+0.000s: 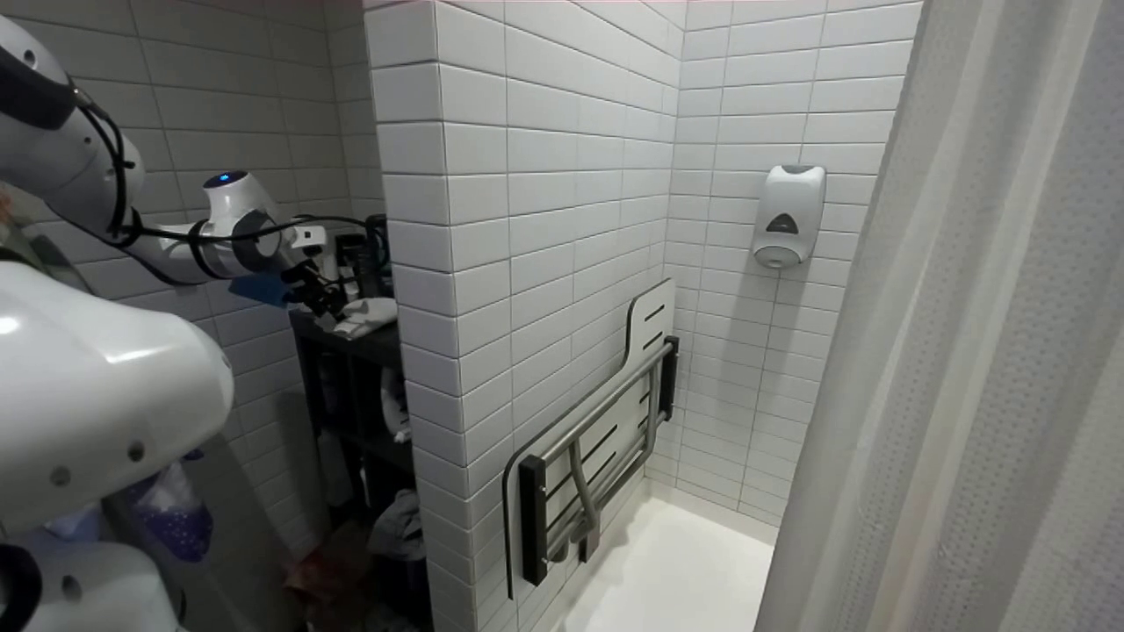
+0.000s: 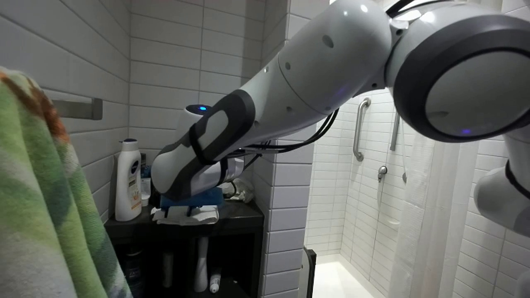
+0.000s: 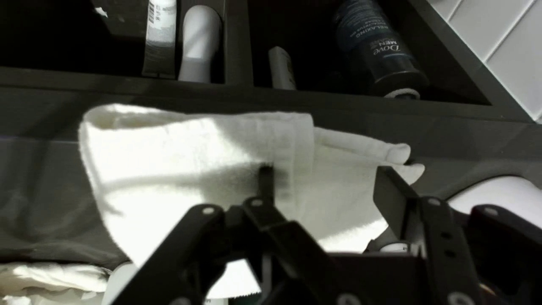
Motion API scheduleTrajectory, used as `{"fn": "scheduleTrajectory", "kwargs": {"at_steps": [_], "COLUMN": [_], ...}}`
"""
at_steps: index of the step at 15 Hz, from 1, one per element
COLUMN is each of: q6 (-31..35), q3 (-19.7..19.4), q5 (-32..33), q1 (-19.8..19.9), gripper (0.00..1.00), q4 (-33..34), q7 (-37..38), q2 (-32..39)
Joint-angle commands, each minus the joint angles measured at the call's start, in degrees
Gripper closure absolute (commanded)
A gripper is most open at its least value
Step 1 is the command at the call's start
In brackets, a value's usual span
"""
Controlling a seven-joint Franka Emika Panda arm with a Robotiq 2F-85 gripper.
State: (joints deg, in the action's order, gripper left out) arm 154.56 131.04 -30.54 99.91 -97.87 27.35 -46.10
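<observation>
The white cloth [image 3: 203, 169] lies on the dark shelf unit [image 3: 42, 190] beneath the tool [image 3: 325, 182], whose jaws stand apart, with the cloth visible between and beyond them.

The wrist view closely overlooks the cloth [image 3: 182, 169]; both exterior views share the arm [image 2: 290, 82].

We have the cloth [image 3: 228, 169] on top of the shelf unit [image 2: 238, 215], fingers [image 3: 393, 202] over it, with a tube [image 3: 160, 38] and Dove bottle [image 3: 374, 51] in separate compartments [image 3: 238, 42] below. In an exterior view we see a lotion bottle [image 2: 129, 182] on the same top, left of the cloth; partition wall [image 2: 290, 207] right of the shelf unit.
</observation>
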Motion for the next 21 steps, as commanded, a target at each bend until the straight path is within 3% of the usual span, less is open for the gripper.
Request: {"fn": "scheduleTrajectory", "kwargs": {"at_steps": [1,5,10,15,21], "q6": [-3.88,-5.94,-6.92,-5.5,-5.71], "q3": [-2.21,-3.4,-5.05,-9.72,-20.38], "q5": [-2.47,-3.62,-5.4,-7.99,-7.84], "q1": [-0.75,-1.18,-1.73,-2.63,-6.06], "gripper": [0.69,0.99,1.0,1.0,1.0], "q4": [2.23,2.99,3.49,3.07,-1.93], "q7": [-1.14,-1.34,-0.59,2.04,6.71], "q2": [-1.31,-1.64,-2.41,-4.18,-5.41]}}
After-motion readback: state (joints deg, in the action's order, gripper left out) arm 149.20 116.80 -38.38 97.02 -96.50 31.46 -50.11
